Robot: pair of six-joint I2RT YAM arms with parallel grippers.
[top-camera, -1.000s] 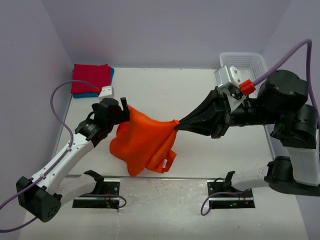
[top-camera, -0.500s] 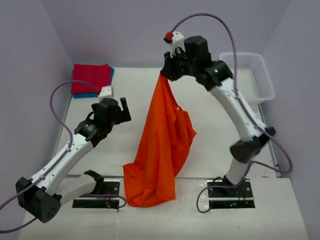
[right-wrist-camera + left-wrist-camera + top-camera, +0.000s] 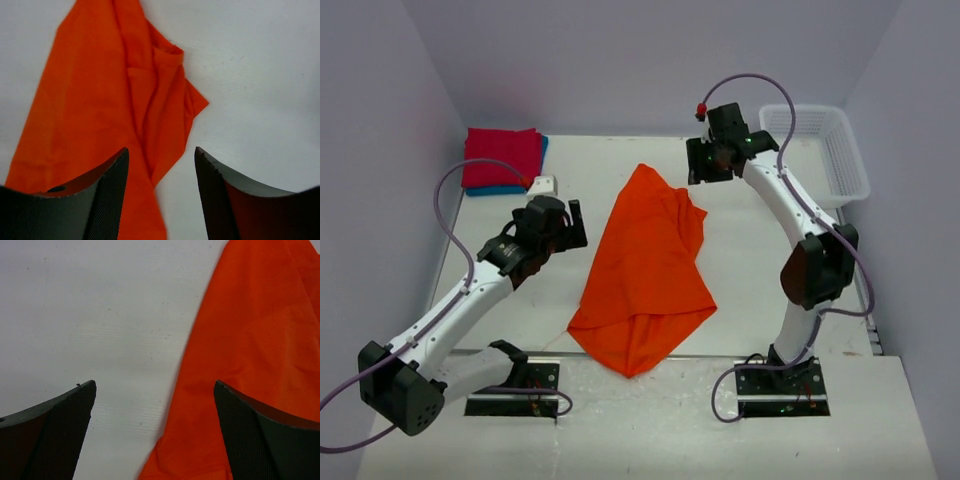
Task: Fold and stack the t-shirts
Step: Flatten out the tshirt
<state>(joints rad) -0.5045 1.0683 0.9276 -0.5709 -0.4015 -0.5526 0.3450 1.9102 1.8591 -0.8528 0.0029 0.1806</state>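
Observation:
The orange t-shirt (image 3: pixel 645 270) lies loose and crumpled in a long strip down the middle of the table, from its far tip to the near edge. My right gripper (image 3: pixel 698 170) hovers open just right of the shirt's far tip. In the right wrist view its jaws (image 3: pixel 161 150) stand apart with nothing between them, the orange cloth (image 3: pixel 100 100) on the table below. My left gripper (image 3: pixel 578 226) stands wide open just left of the shirt. The left wrist view shows this gripper (image 3: pixel 154 385) empty above the shirt's left edge (image 3: pixel 250 340). A folded red t-shirt (image 3: pixel 502 155) rests on a blue one (image 3: pixel 542 148) at the far left corner.
A white mesh basket (image 3: pixel 850 150) stands at the far right corner, behind the right arm. Purple-grey walls close in the table on three sides. The arms' bases (image 3: pixel 515 385) sit at the near edge.
The right gripper raised the orange t-shirt high, swung it to the far side and let go; the shirt now lies stretched on the table. The left arm barely moved.

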